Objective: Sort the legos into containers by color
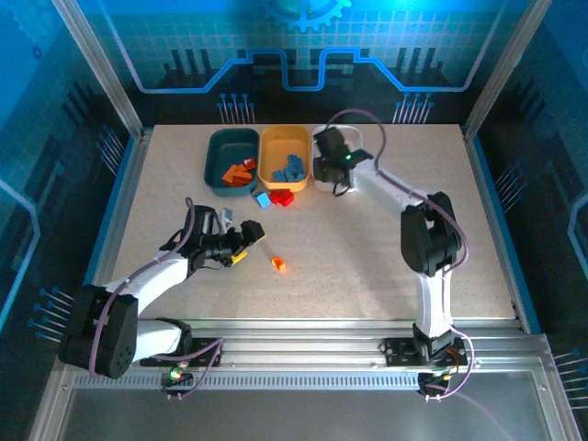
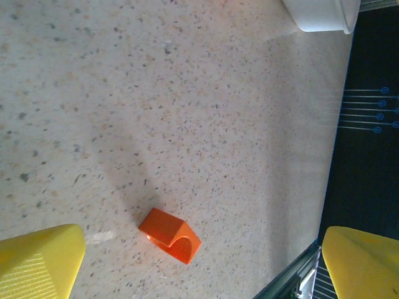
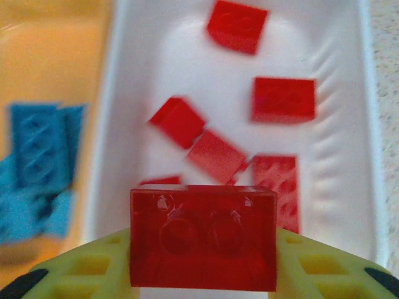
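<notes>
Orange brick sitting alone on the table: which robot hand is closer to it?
Left. The left hand is open just beside the orange brick. The right hand is far away over the white tub, holding a red brick.

Overhead far, wrist cameras close (table (image 1: 367, 239) shared)

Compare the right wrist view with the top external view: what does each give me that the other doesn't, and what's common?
Right wrist: a held red brick above the white tub, which already contains several red bricks. Top external: the teal tub with orange bricks, a loose blue brick, loose red bricks and a loose orange brick on the table, and the open left gripper. Both: the right gripper and the yellow-orange tub holding blue bricks.
</notes>
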